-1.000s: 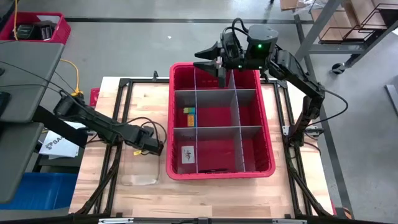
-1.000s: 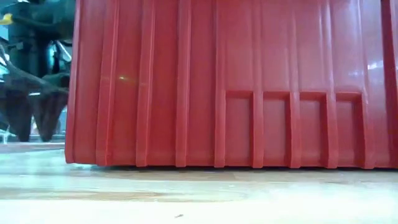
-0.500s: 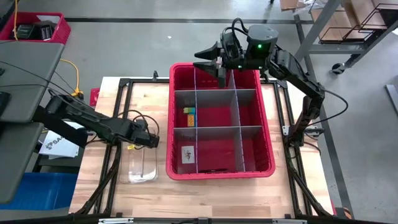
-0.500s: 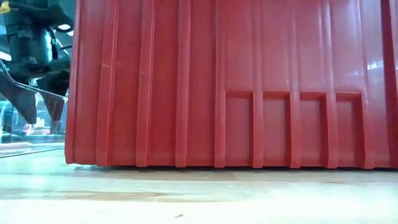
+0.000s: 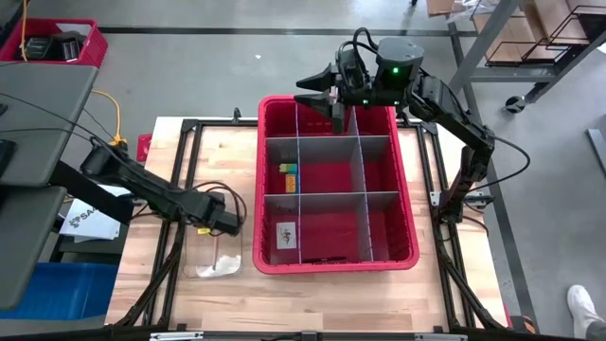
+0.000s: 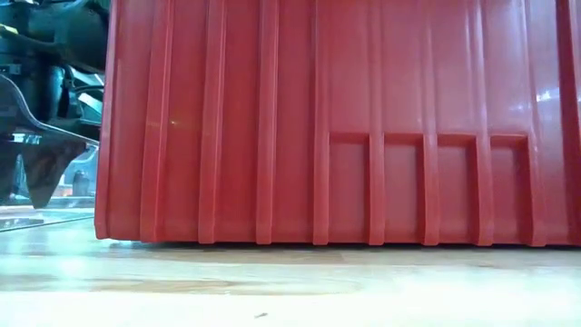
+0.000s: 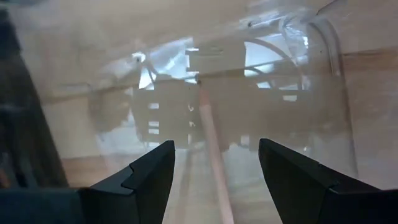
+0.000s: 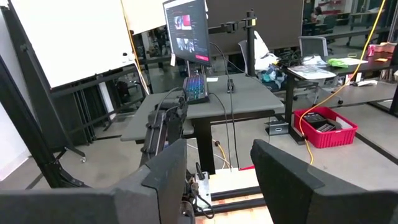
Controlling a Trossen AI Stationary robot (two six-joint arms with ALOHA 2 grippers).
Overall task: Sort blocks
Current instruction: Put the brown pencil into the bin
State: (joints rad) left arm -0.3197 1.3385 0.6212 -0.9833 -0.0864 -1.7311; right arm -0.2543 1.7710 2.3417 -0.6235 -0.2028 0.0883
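A yellow block (image 5: 287, 169) and a green block (image 5: 291, 180) lie in the middle-left compartment of the red bin (image 5: 409, 223), which fills the low view (image 6: 345, 127). My left gripper (image 5: 233, 225) is open just left of the bin, low over a clear plastic container (image 5: 218, 265). The left wrist view shows its fingers apart (image 7: 214, 168) with the container's clear wall (image 7: 249, 93) ahead; whether they touch it I cannot tell. My right gripper (image 5: 320, 93) is open and empty above the bin's far edge, and its wrist view (image 8: 219, 180) looks out into the room.
Grey slotted dividers (image 5: 358, 170) split the bin into compartments. A white card (image 5: 285, 234) lies in the near-left compartment. Black frame rails (image 5: 180, 237) run along the table's sides. Bare wooden table (image 5: 312, 294) lies in front of the bin. Cables (image 5: 213, 189) lie beside my left arm.
My left gripper has risen a little and gone toward the table's left edge. It has then come back down toward the clear container and the bin. My right arm has kept still.
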